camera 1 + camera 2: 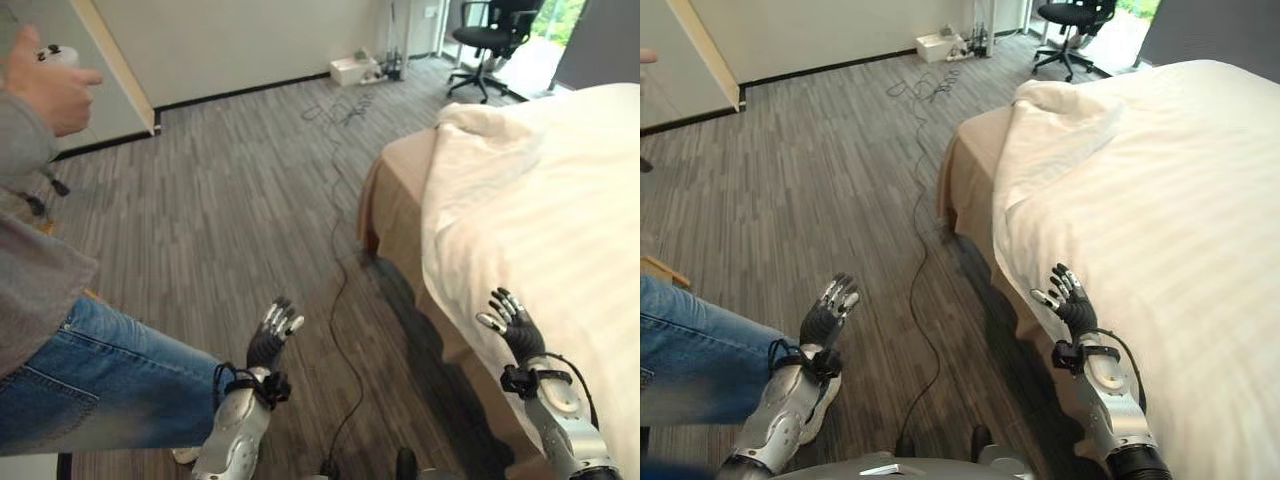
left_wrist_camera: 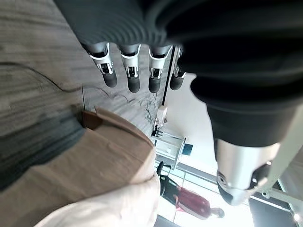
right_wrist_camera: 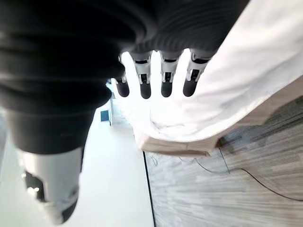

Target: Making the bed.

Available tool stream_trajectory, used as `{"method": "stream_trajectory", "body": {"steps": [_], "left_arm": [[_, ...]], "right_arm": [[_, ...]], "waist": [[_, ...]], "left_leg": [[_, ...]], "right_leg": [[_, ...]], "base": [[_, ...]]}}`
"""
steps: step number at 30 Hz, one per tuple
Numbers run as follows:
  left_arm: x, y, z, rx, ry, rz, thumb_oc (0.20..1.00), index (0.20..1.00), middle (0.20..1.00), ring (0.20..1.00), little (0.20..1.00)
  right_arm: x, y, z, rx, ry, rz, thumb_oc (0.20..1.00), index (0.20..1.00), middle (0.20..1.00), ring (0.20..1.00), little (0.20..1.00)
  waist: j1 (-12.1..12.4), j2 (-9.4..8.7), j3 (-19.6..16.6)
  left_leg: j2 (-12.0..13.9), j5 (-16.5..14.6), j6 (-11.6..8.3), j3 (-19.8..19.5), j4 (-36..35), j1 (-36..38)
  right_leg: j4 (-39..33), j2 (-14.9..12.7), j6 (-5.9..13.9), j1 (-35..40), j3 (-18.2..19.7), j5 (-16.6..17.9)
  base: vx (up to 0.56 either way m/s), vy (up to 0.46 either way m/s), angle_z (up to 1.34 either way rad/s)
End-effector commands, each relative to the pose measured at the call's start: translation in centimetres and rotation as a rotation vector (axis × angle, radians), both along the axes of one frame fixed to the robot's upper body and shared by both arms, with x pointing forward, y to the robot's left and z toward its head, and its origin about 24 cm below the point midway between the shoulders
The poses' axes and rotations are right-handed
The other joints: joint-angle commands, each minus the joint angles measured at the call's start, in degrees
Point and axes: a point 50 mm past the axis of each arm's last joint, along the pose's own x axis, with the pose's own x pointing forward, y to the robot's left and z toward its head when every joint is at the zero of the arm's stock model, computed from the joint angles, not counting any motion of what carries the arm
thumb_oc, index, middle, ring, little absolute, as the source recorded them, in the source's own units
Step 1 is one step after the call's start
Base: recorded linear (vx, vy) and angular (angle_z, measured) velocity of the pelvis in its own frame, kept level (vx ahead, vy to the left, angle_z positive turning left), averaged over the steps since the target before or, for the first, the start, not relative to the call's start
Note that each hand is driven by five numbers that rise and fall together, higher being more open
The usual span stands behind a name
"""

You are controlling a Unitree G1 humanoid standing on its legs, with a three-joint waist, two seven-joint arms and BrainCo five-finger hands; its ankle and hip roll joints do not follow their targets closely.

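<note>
The bed [image 1: 392, 200] stands at the right, its tan base showing at the far left corner. A white striped duvet [image 1: 540, 200] lies over it and hangs down the near side, bunched up at the far corner [image 1: 480, 118]. My right hand [image 1: 514, 322] is raised beside the hanging edge of the duvet, fingers straight, holding nothing. My left hand [image 1: 272, 336] hovers over the floor well left of the bed, also open and empty. In the wrist views both hands' fingers [image 2: 132, 75] [image 3: 163, 78] point forward.
A person in jeans [image 1: 90, 375] and a grey sleeve stands close at my left, a hand [image 1: 50, 85] holding a small white device. A black cable [image 1: 340, 240] runs along the wood floor beside the bed. An office chair [image 1: 490, 40] and a white box [image 1: 355, 68] stand at the far wall.
</note>
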Motion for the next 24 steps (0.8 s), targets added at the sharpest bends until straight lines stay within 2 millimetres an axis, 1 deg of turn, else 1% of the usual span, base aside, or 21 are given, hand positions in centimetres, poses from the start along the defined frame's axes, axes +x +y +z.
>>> {"method": "stream_trajectory", "body": {"steps": [1, 2, 3, 5, 6, 7, 8, 9, 10, 11, 12, 13, 14, 16, 17, 18, 19, 20, 21, 23, 24], "left_arm": [[2.4, 0.5, 3.6, 0.017, -0.185, 0.018, 1.0, 1.0, 1.0, 1.0, 1.0], [3.0, -0.1, 4.1, 0.0, -0.204, 0.005, 1.0, 1.0, 1.0, 1.0, 1.0], [3.0, -0.1, 4.1, -0.001, -0.204, 0.004, 1.0, 1.0, 1.0, 1.0, 1.0], [3.1, -0.5, 4.2, -0.02, -0.205, -0.006, 1.0, 1.0, 1.0, 1.0, 1.0], [3.1, -0.5, 4.1, -0.021, -0.199, -0.008, 1.0, 1.0, 1.0, 1.0, 1.0], [3.0, -0.6, 4.1, -0.021, -0.199, -0.008, 1.0, 1.0, 1.0, 1.0, 1.0], [3.2, -0.5, 4.2, -0.015, -0.205, -0.007, 1.0, 1.0, 1.0, 1.0, 1.0], [3.5, -0.6, 4.6, -0.03, -0.225, -0.007, 1.0, 1.0, 1.0, 1.0, 1.0], [3.5, -0.6, 4.6, -0.03, -0.225, -0.007, 1.0, 1.0, 1.0, 1.0, 1.0], [3.8, -0.8, 4.9, -0.039, -0.237, -0.016, 1.0, 1.0, 1.0, 1.0, 1.0], [4.1, -1.3, 5.0, -0.032, -0.242, -0.053, 1.0, 1.0, 1.0, 1.0, 1.0], [4.1, -1.3, 5.0, -0.032, -0.242, -0.054, 1.0, 1.0, 1.0, 1.0, 1.0], [4.1, -1.6, 5.0, -0.026, -0.241, -0.08, 1.0, 1.0, 1.0, 1.0, 1.0], [4.3, -2.2, 5.0, -0.006, -0.239, -0.102, 1.0, 1.0, 1.0, 1.0, 1.0], [4.3, -2.1, 5.1, 0.003, -0.245, -0.101, 1.0, 1.0, 1.0, 1.0, 1.0], [4.4, -2.1, 5.4, 0.011, -0.258, -0.112, 1.0, 1.0, 1.0, 1.0, 1.0], [4.3, -2.2, 5.3, 0.041, -0.259, -0.132, 1.0, 1.0, 1.0, 1.0, 1.0], [4.1, -1.8, 5.0, 0.047, -0.244, -0.127, 1.0, 1.0, 1.0, 1.0, 1.0], [3.9, -1.7, 4.6, 0.04, -0.229, -0.116, 1.0, 1.0, 1.0, 1.0, 1.0], [3.8, -1.5, 4.4, 0.023, -0.219, -0.093, 1.0, 1.0, 1.0, 1.0, 1.0], [3.8, -1.5, 4.4, 0.012, -0.22, -0.082, 1.0, 1.0, 1.0, 1.0, 1.0]], "right_arm": [[2.0, 1.5, 2.4, 0.027, -0.138, 0.059, 1.0, 1.0, 1.0, 1.0, 1.0], [2.2, 1.7, 2.5, 0.056, -0.139, 0.058, 1.0, 1.0, 1.0, 1.0, 1.0], [2.2, 1.7, 2.5, 0.056, -0.139, 0.058, 1.0, 1.0, 1.0, 1.0, 1.0], [2.1, 1.9, 2.2, 0.092, -0.125, 0.054, 1.0, 1.0, 1.0, 1.0, 1.0], [1.6, 1.7, 1.7, 0.093, -0.099, 0.059, 1.0, 1.0, 1.0, 1.0, 1.0], [1.6, 1.7, 1.7, 0.092, -0.098, 0.059, 1.0, 1.0, 1.0, 1.0, 1.0], [1.4, 1.5, 1.4, 0.076, -0.082, 0.062, 1.0, 1.0, 1.0, 1.0, 1.0], [1.0, 1.5, 1.0, 0.065, -0.062, 0.068, 1.0, 1.0, 1.0, 1.0, 1.0], [1.0, 1.5, 1.0, 0.065, -0.062, 0.068, 1.0, 1.0, 1.0, 1.0, 1.0], [0.8, 1.5, 0.7, 0.065, -0.045, 0.074, 1.0, 1.0, 1.0, 1.0, 1.0], [0.3, 1.4, 0.1, 0.035, -0.017, 0.084, 1.0, 1.0, 1.0, 1.0, 1.0], [0.2, 1.4, 0.1, 0.034, -0.016, 0.084, 1.0, 1.0, 1.0, 1.0, 1.0], [-0.4, 1.5, -0.4, 0.024, 0.007, 0.079, 1.0, 1.0, 1.0, 1.0, 1.0], [-0.4, 2.0, -1.2, 0.05, 0.035, 0.051, 1.0, 1.0, 1.0, 1.0, 1.0], [-0.4, 2.4, -1.2, 0.085, 0.033, 0.053, 1.0, 1.0, 1.0, 1.0, 1.0], [-0.3, 3.4, -1.3, 0.215, 0.016, 0.038, 1.0, 1.0, 1.0, 1.0, 1.0], [-0.6, 4.5, -1.7, 0.263, 0.037, 0.105, 1.0, 1.0, 1.0, 1.0, 1.0], [-0.8, 5.1, -1.5, 0.196, 0.045, 0.195, 1.0, 1.0, 1.0, 1.0, 1.0], [-0.7, 5.2, -1.5, 0.18, 0.048, 0.221, 1.0, 1.0, 1.0, 1.0, 1.0], [-0.3, 5.6, -1.1, 0.176, 0.036, 0.246, 1.0, 1.0, 1.0, 1.0, 1.0], [-0.2, 5.5, -0.9, 0.167, 0.024, 0.251, 1.0, 1.0, 1.0, 1.0, 1.0]], "waist": [[-0.28, -4.97, 2.34], [-0.68, -5.37, 3.02], [-0.65, -5.33, 3.11], [-1.02, -4.93, 2.63], [-1.68, -3.62, 2.15], [-1.62, -3.54, 2.23], [-1.95, -2.54, 2.16], [-2.99, -1.24, 2.11], [-2.94, -1.23, 2.16], [-3.63, -0.55, 2.06], [-4.36, -0.04, 1.66], [-4.21, -0.11, 1.68], [-4.97, -0.32, 1.32], [-5.42, -0.74, 2.29], [-5.63, -0.46, 2.63], [-6.79, 0.41, 3.55], [-6.77, 1.23, 4.08], [-5.85, 1.63, 3.36], [-5.63, 1.24, 2.98], [-4.94, -0.35, 1.91], [-5.0, -1.09, 1.73]], "left_leg": [[-1.98, 1.29, 0.05, -0.82, 12.53, -9.53], [2.12, 1.25, -1.65, -0.07, 14.36, -9.93], [2.19, 1.17, -1.68, -0.08, 14.45, -9.87], [6.48, 2.19, -3.2, -2.51, 12.78, -6.97], [10.0, 4.36, -4.81, -3.43, 10.06, -4.11], [10.1, 4.43, -4.88, -3.37, 9.81, -3.82], [12.12, 6.17, -6.25, -4.38, 7.91, -2.93], [13.56, 6.49, -7.33, -4.19, 6.27, -1.74], [13.57, 6.49, -7.33, -4.12, 6.2, -1.61], [13.62, 5.17, -7.49, -2.65, 4.23, -0.14], [10.82, 2.07, -6.65, -2.16, -0.7, 1.62], [10.72, 2.14, -6.59, -1.98, -0.91, 1.83], [8.72, 0.98, -5.62, -1.91, -3.01, 2.78], [5.38, -0.41, -3.3, 0.41, -3.32, 3.61], [4.92, -0.54, -2.88, 1.19, -3.33, 3.71], [4.44, 0.44, -2.02, 1.07, -3.13, 3.23], [3.37, 0.98, -0.77, 0.92, -2.92, 3.13], [1.97, 1.28, 0.43, 1.63, -2.65, 1.86], [1.14, 1.27, 0.72, 1.92, -2.51, 1.46], [-0.64, 1.09, 0.95, 2.24, -2.21, 0.96], [-1.68, 0.88, 1.02, 1.36, -1.95, 0.79]], "right_leg": [[2.16, -3.66, 2.8, 2.87, -2.23, -2.55], [2.02, -5.88, 3.29, 2.28, -2.88, -1.99], [2.02, -5.83, 3.28, 2.38, -2.87, -2.0], [1.62, -7.71, 4.79, 1.83, -2.21, -1.06], [1.94, -8.91, 6.09, 1.29, -1.47, -0.71], [1.99, -8.82, 6.05, 1.4, -1.44, -0.77], [2.29, -9.81, 6.96, 0.86, -0.95, -0.61], [2.66, -12.01, 8.48, 0.01, -0.78, 0.44], [2.68, -12.0, 8.49, 0.05, -0.73, 0.43], [2.86, -13.11, 9.39, -0.78, -0.66, 1.4], [2.49, -15.13, 11.03, -2.54, 0.21, 3.99], [2.49, -15.21, 11.09, -2.56, 0.37, 4.0], [1.94, -17.22, 12.41, -2.98, 0.81, 7.17], [5.17, -20.24, 13.07, -6.97, 3.03, 13.69], [6.88, -19.7, 12.44, -8.12, 3.42, 12.65], [13.21, -15.43, 11.53, -9.41, 7.71, 9.79], [17.96, -9.32, 9.74, -10.31, 7.75, 5.34], [19.19, -5.65, 6.93, -9.87, 1.9, -0.17], [18.66, -3.47, 5.81, -9.37, 0.06, -1.85], [13.16, -0.52, 4.09, -6.09, -1.26, -2.85], [7.98, -0.19, 3.88, -4.25, 1.95, -2.35]], "base": [[-0.16, 0.15, 0.27], [-0.16, 0.149, 0.34], [-0.03, 0.196, 0.4], [0.05, 0.286, 0.21], [0.05, 0.3, -0.07], [0.04, 0.367, -0.19], [-0.04, 0.462, -0.18], [-0.04, 0.466, -0.15], [-0.07, 0.481, -0.09], [-0.1, 0.492, -0.15], [-0.1, 0.495, -0.29], [-0.1, 0.513, -0.2], [-0.06, 0.361, -0.09], [-0.15, 0.542, -0.09], [-0.23, 0.582, -0.44], [-0.24, 0.651, -0.57], [-0.27, 0.738, -0.74], [-0.2, 0.598, -0.57], [-0.14, 0.366, -0.38], [-0.07, 0.113, -0.23], [-0.04, 0.03, -0.27]]}}
